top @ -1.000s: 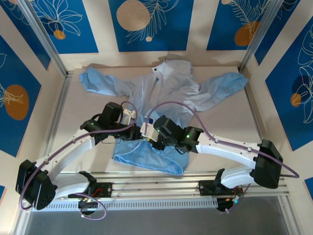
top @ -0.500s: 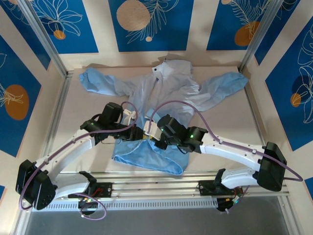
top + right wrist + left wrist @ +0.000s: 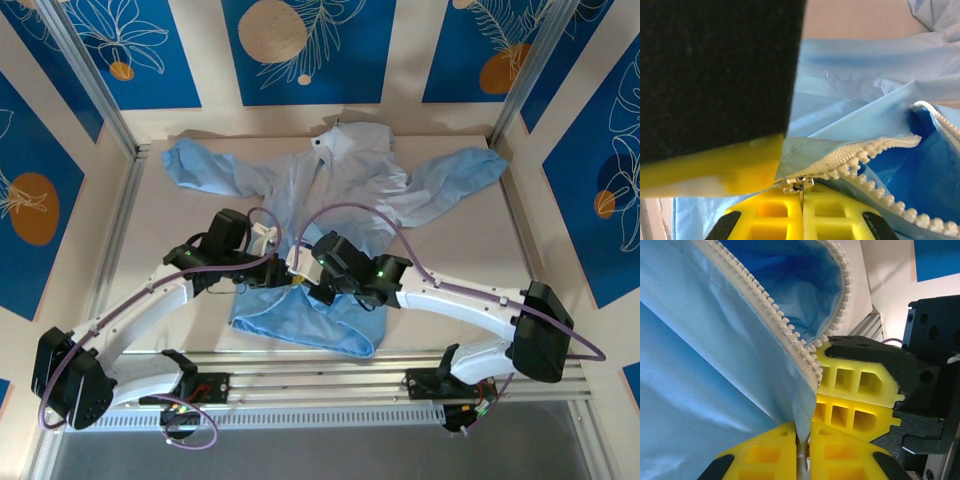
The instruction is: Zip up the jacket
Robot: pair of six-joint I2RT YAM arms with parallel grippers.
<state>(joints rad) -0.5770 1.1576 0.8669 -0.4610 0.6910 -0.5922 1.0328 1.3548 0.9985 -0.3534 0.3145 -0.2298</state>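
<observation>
Nearest us, along the bottom of the top view, the aluminium rail [image 3: 320, 375] carries both arm bases. Just beyond it the hem [image 3: 300, 322] of the jacket [image 3: 350, 190] lies on the table [image 3: 180, 260], the garment spread flat with its front up.

Both arms reach in to meet at the lower middle of the frame, right over the foot of the front opening. In the left wrist view the left gripper [image 3: 802, 440] has its yellow fingers pressed together on the cloth edge just below the zipper teeth [image 3: 765, 297]. We judge this is an anchor, holding the bottom taut so the zip has something to pull against. In the right wrist view the right gripper [image 3: 801, 202] is closed as well, pinching the small metal slider [image 3: 797, 186] where the two rows of teeth meet. The two grippers sit touching or nearly so, because the slider starts right at the anchored end. Above it the teeth gape apart, so the closing is not yet done.

Farther up, the sleeves [image 3: 455, 175] stretch to either side and the hood [image 3: 345, 135] points at the back wall. Blue wall panels [image 3: 300, 40] carry drawn flowers. We can read no brand, label or lettering anywhere.
</observation>
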